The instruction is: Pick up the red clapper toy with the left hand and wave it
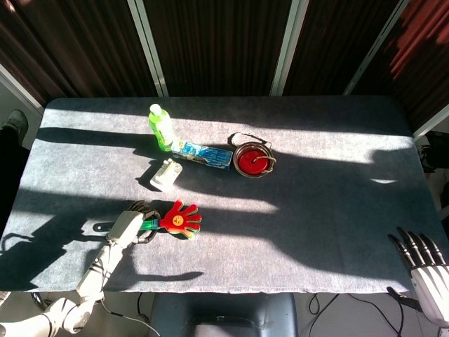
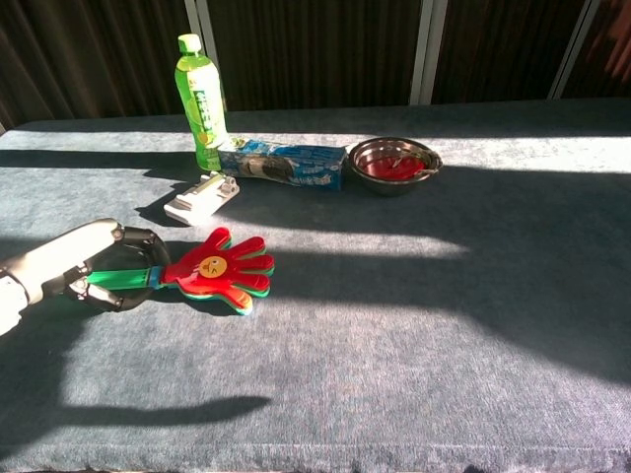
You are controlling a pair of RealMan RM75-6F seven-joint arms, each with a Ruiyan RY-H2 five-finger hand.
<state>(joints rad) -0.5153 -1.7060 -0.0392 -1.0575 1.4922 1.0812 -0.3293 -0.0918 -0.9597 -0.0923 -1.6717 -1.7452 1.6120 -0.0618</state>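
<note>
The red clapper toy (image 1: 179,218) (image 2: 219,272), a hand-shaped head on a green handle, is near the table's front left. My left hand (image 1: 128,226) (image 2: 87,266) grips its green handle with fingers curled around it. The toy's red head looks slightly raised off the grey cloth in the chest view. My right hand (image 1: 423,261) hangs off the table's front right corner, fingers spread and holding nothing; the chest view does not show it.
A green bottle (image 1: 161,127) (image 2: 200,102), a blue snack packet (image 1: 202,154) (image 2: 283,163), a small white device (image 1: 166,174) (image 2: 201,198) and a metal bowl with red contents (image 1: 252,159) (image 2: 394,162) sit across the middle back. The table's front edge (image 1: 231,289) is close to my left hand.
</note>
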